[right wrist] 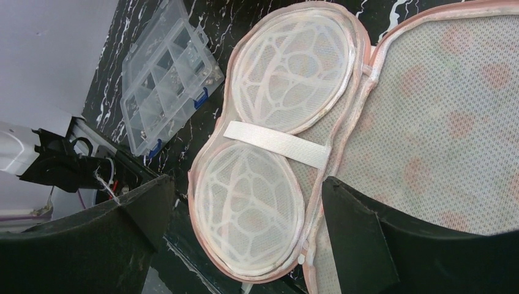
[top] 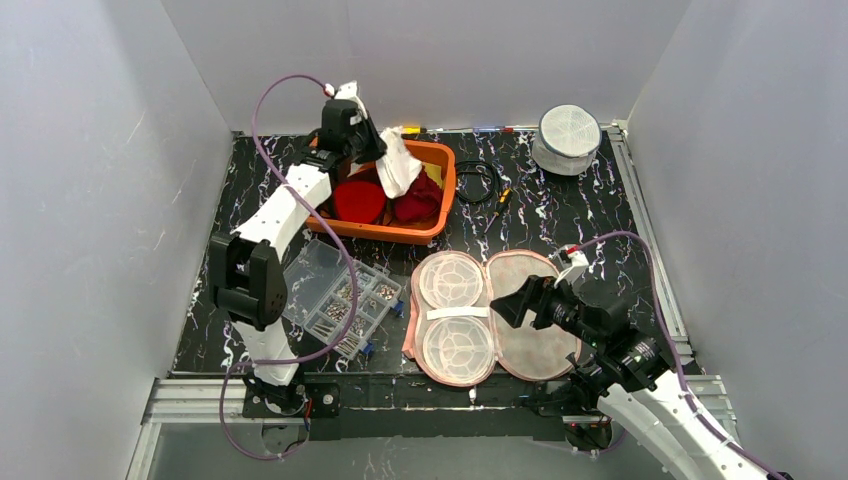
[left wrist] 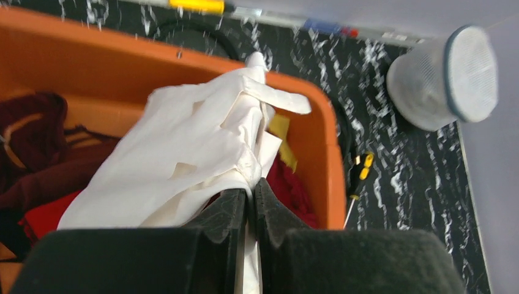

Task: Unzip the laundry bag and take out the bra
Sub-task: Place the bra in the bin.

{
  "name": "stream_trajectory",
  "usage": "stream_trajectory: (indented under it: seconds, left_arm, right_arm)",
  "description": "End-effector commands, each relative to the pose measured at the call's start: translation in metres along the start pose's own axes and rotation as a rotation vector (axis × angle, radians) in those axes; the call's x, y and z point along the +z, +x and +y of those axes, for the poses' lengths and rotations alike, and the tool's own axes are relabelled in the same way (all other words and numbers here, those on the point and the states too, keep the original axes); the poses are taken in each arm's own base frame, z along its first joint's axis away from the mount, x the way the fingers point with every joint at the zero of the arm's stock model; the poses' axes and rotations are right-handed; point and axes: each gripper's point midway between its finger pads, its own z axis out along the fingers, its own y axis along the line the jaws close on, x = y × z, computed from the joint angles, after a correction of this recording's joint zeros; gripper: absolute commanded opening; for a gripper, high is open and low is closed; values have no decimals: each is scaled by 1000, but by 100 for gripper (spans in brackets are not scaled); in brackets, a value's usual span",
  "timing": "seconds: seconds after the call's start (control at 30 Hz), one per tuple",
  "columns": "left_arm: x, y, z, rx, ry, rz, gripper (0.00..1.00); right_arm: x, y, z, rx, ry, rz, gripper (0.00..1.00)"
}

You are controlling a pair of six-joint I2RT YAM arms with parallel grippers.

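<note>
Left of upper centre, the bra (top: 398,165) is being clamped by the left gripper (top: 372,140), dangling lengthwise over the orange bin (top: 447,180) beneath, while the right gripper (top: 500,305) is being held spread.

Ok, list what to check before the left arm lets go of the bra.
1. The laundry bag is unzipped and lying open: ok.
2. The bra is out of the bag, pinched between the left fingers: ok.
3. The bra hangs above the orange bin: ok.
4. All of the bra is inside the bin's rim: cannot tell.
5. The right fingers are open, empty and above the bag: ok.
</note>
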Motion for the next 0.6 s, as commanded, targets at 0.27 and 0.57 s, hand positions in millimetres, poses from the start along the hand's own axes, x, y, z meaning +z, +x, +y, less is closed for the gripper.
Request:
stream_trajectory:
  seconds: [0.27, 0.57]
  left_arm:
    - [4, 57, 10, -53, 63, 119, 38]
    - [-32, 54, 18, -60, 6, 101, 70]
  right_arm:
    - [9, -1, 4, -19, -33, 2, 98]
    - [11, -1, 3, -11, -30, -1, 98]
